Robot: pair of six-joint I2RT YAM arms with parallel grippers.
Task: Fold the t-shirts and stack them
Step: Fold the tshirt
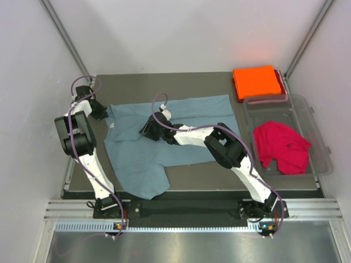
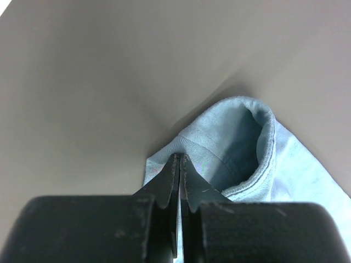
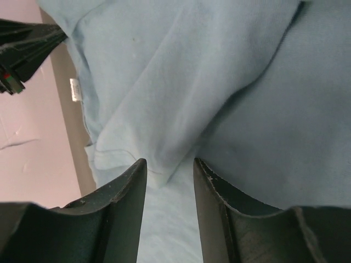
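A grey-blue t-shirt (image 1: 164, 137) lies spread, partly folded, across the dark table (image 1: 219, 175). My left gripper (image 1: 100, 113) is at its far left corner. In the left wrist view the left gripper (image 2: 180, 159) is shut on the shirt's fabric beside a sleeve opening (image 2: 241, 142). My right gripper (image 1: 146, 131) hangs low over the shirt's middle. Seen from the right wrist, this gripper (image 3: 169, 164) is open, its fingers on either side of a pointed fold of cloth (image 3: 159, 172). An orange t-shirt (image 1: 256, 81) lies folded at the back right. A red t-shirt (image 1: 281, 147) lies crumpled in the tub.
A clear plastic tub (image 1: 323, 148) stands along the table's right edge, just in front of the orange shirt. White walls close in on both sides. A small white label (image 3: 75, 89) shows on the shirt's edge, near the left gripper's fingers (image 3: 24, 41).
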